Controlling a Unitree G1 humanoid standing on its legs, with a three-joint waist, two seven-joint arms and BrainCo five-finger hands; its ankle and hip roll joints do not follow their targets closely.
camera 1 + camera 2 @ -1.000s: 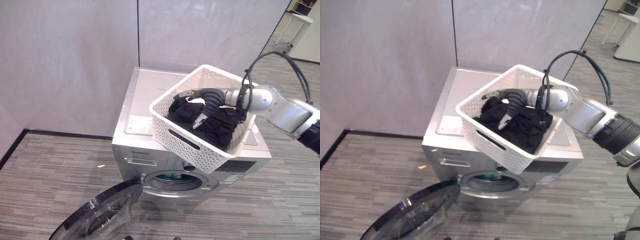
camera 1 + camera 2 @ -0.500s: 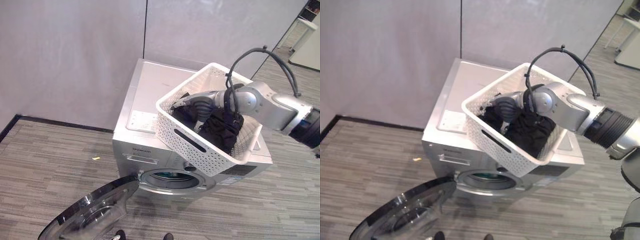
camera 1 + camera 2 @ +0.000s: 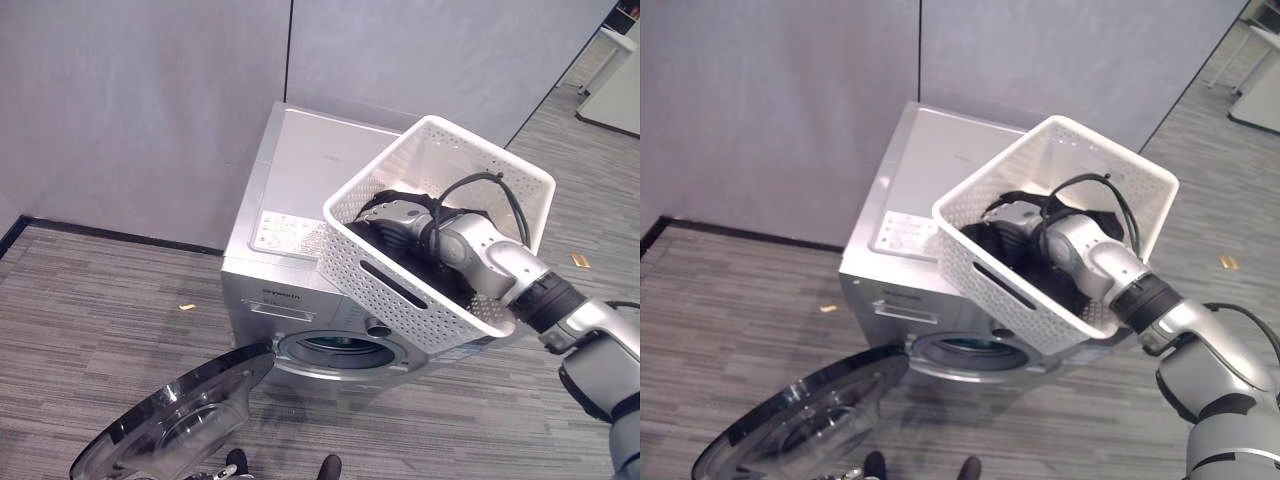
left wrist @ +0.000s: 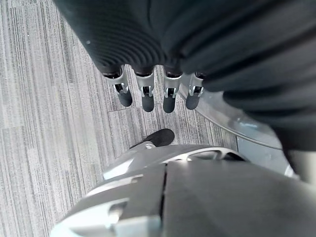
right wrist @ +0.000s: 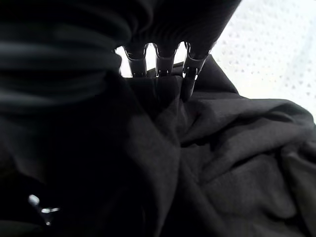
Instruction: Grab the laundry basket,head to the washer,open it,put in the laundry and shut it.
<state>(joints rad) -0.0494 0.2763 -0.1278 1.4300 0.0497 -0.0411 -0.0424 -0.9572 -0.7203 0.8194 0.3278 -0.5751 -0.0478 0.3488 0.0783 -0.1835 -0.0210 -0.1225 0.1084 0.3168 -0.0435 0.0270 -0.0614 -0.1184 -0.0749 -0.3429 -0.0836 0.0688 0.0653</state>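
Sitting on top of the washer point(image 3: 300, 200), the white laundry basket point(image 3: 440, 300) overhangs the machine's front right edge, above the open drum mouth point(image 3: 345, 352). Dark laundry point(image 5: 222, 163) lies bunched inside it. The right hand point(image 3: 385, 212) is down in the basket among the cloth; its fingers point(image 5: 189, 81) sink into the folds, still spread and just starting to close. The round glass door point(image 3: 170, 425) hangs swung wide to the washer's front left, low over the striped floor point(image 3: 100, 300), and bare floor runs on both sides. A grey wall point(image 3: 140, 100) stands right behind the machine. The left hand point(image 4: 158, 96) hangs over the floor beside the door, fingers straight and relaxed. Compared with a second ago, the right arm now reaches in from nearer the front, and the whole view has shifted.
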